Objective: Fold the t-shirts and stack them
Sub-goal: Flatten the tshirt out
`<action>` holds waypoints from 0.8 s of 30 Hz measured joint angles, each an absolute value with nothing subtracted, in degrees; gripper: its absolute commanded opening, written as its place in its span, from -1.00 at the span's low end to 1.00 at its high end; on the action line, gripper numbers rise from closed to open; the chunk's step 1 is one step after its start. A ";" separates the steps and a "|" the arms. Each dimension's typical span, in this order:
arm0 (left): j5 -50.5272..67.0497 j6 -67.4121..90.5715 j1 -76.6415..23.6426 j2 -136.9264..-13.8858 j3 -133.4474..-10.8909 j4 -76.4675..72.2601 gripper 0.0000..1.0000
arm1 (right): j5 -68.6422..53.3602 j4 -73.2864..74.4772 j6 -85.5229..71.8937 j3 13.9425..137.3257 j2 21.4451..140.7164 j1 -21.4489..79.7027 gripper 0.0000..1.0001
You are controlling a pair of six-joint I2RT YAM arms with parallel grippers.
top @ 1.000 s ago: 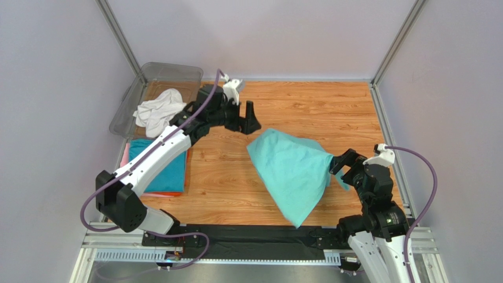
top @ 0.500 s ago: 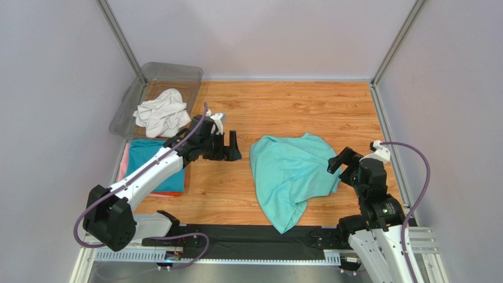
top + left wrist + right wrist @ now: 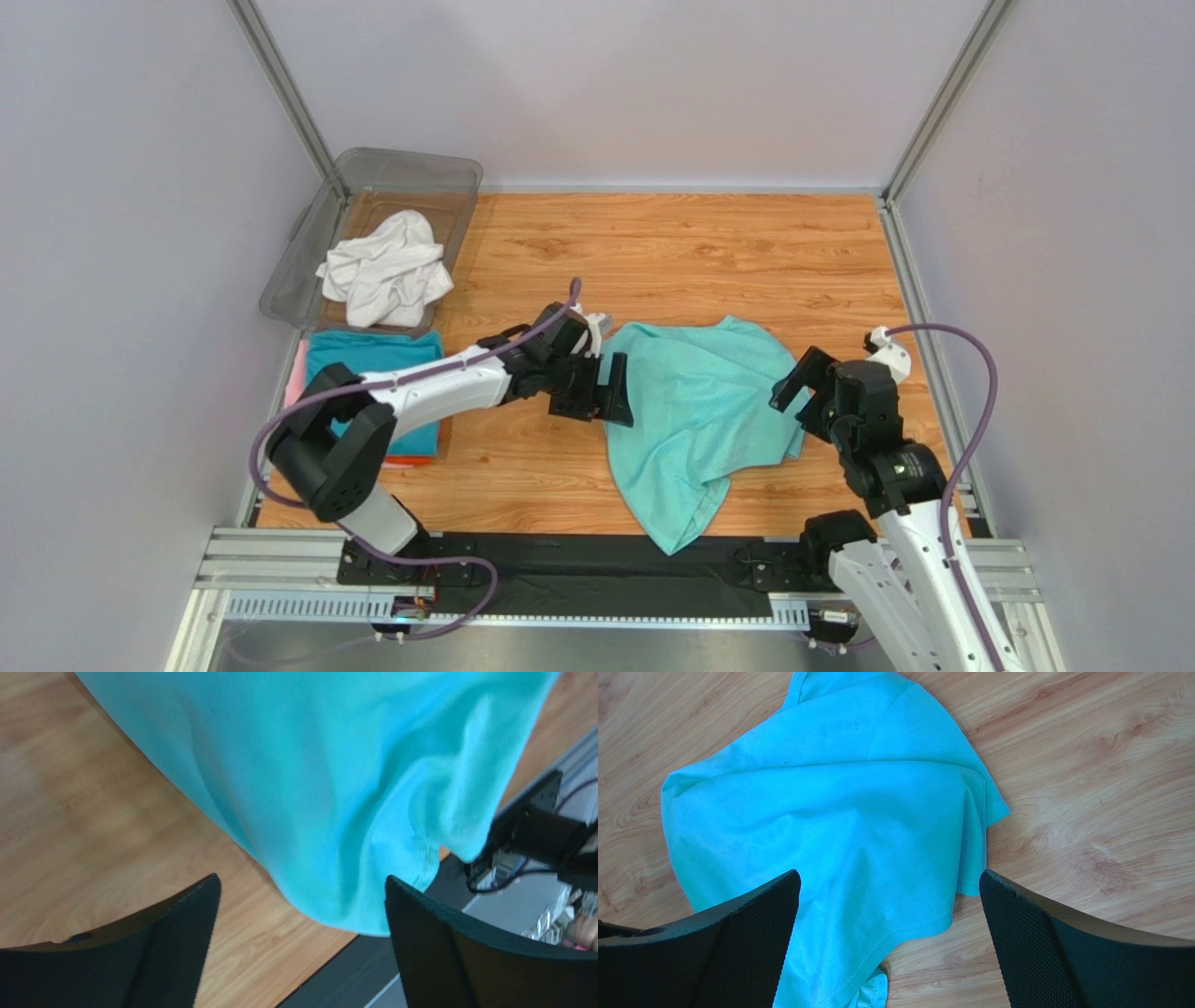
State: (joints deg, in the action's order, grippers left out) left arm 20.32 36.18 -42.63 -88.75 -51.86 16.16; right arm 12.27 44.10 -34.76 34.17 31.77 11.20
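Observation:
A mint green t-shirt (image 3: pixel 694 413) lies crumpled on the wooden table, its lower end hanging over the near edge. It fills about half of the left wrist view (image 3: pixel 330 777) and the right wrist view (image 3: pixel 829 833). My left gripper (image 3: pixel 606 392) is open and empty over the shirt's left edge. My right gripper (image 3: pixel 800 389) is open and empty well above the shirt's right edge. A white t-shirt (image 3: pixel 382 266) lies bunched in the clear bin. A folded teal-blue t-shirt (image 3: pixel 368 385) tops a stack at the left, with pink and orange edges under it.
The clear plastic bin (image 3: pixel 407 175) stands at the back left. Grey walls and metal frame posts enclose the table (image 3: pixel 701 259). A black strip (image 3: pixel 561 567) runs along the near edge, between the arm bases.
The mint shirt was in the air between the grippers, then dropped onto the table. My left gripper swung from the back down to the shirt's left edge. My right gripper stayed open and sank slightly.

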 measured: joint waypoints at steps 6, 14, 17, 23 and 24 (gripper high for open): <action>16.40 36.82 -42.50 -96.07 -56.38 17.10 0.34 | 13.32 44.34 -35.75 34.02 30.76 11.20 1.00; 16.69 37.23 -43.03 -101.73 -57.87 17.39 -1.00 | 15.62 45.45 -36.93 33.91 35.24 11.18 1.00; 15.35 37.08 -43.11 -102.37 -58.28 18.35 -1.00 | 15.62 45.80 -37.26 33.89 36.82 11.18 1.00; 7.97 35.83 -39.09 -101.30 -60.71 23.14 -1.00 | 13.93 46.52 -37.26 33.89 38.28 11.18 1.00; 7.35 35.46 -36.62 -100.66 -60.71 23.59 -1.00 | 13.26 46.52 -37.26 33.89 38.57 11.18 1.00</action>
